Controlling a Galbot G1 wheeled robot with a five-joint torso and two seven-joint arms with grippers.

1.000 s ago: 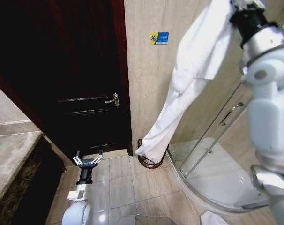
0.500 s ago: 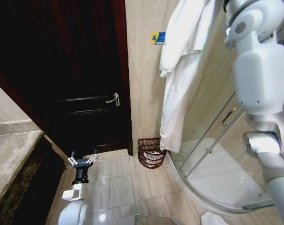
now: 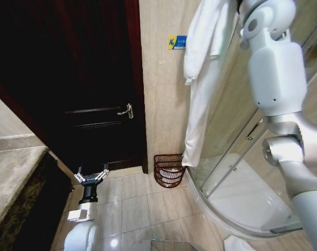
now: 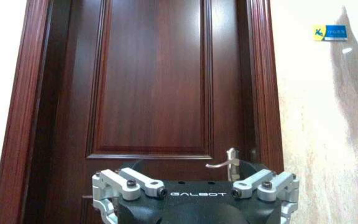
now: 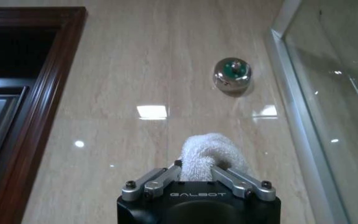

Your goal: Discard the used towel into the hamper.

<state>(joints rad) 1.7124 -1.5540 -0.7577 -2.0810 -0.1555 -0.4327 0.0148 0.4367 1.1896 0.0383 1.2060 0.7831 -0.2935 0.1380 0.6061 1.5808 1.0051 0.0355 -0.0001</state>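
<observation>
A long white towel [image 3: 203, 89] hangs straight down in front of the beige wall. Its lower end sits just above and to the right of the hamper [image 3: 168, 170]. That hamper is a small dark reddish-brown wire basket on the floor by the door frame. In the right wrist view my right gripper [image 5: 197, 175] is shut on a bunched fold of the towel [image 5: 208, 151], high up near the wall. My left gripper [image 3: 91, 177] hangs low near the floor tiles, open and holding nothing, facing the door [image 4: 160, 84].
A dark wooden door [image 3: 85, 78] with a metal handle [image 3: 128, 110] fills the left. A curved glass shower enclosure [image 3: 237, 141] and its white tray [image 3: 247, 201] stand right of the hamper. A stone counter [image 3: 12, 178] is at the left. A round wall hook [image 5: 232, 74] is ahead of the right gripper.
My right arm has swung left and higher with the towel. The towel's lower end has lifted off the hamper and now hangs straight just above it. The left gripper has barely shifted.
</observation>
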